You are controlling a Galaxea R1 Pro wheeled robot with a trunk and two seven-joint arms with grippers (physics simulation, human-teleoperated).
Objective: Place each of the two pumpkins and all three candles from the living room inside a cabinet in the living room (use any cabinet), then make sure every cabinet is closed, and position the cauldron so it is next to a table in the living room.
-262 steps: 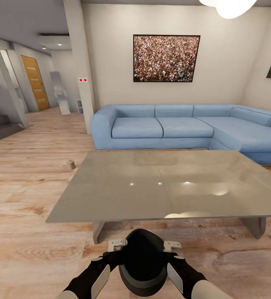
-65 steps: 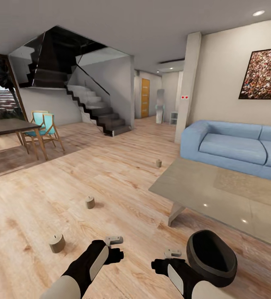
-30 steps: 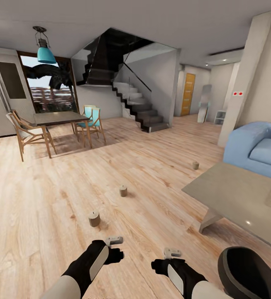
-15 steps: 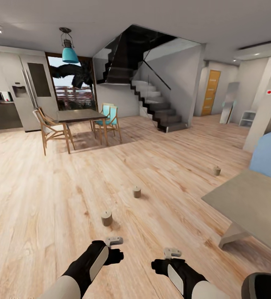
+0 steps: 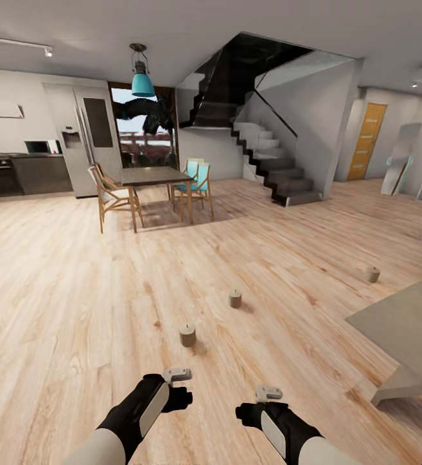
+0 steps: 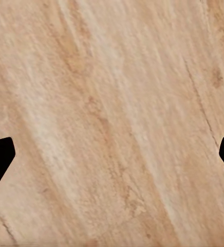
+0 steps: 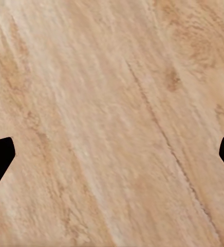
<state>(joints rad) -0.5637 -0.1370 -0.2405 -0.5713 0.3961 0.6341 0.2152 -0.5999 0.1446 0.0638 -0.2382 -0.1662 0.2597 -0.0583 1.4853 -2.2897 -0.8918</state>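
candles are sitting upright on the wooden floor [image 5: 55, 271]: the nearest candle [image 5: 187, 335] is standing just ahead of the left gripper [image 5: 179, 386], a second candle [image 5: 235, 298] is lying farther out between the two arms' lines, and a third candle [image 5: 373, 274] is resting well off to the right, beyond the corner of the coffee table [image 5: 404, 323]. the right gripper [image 5: 253, 405] is hanging low over bare boards. both claws are showing spread, empty fingers in the wrist views. judging from this, the left arm is sitting nearer the closest candle, which is lying forward and slightly right of it. the dining table [image 5: 154, 175] is standing far ahead.
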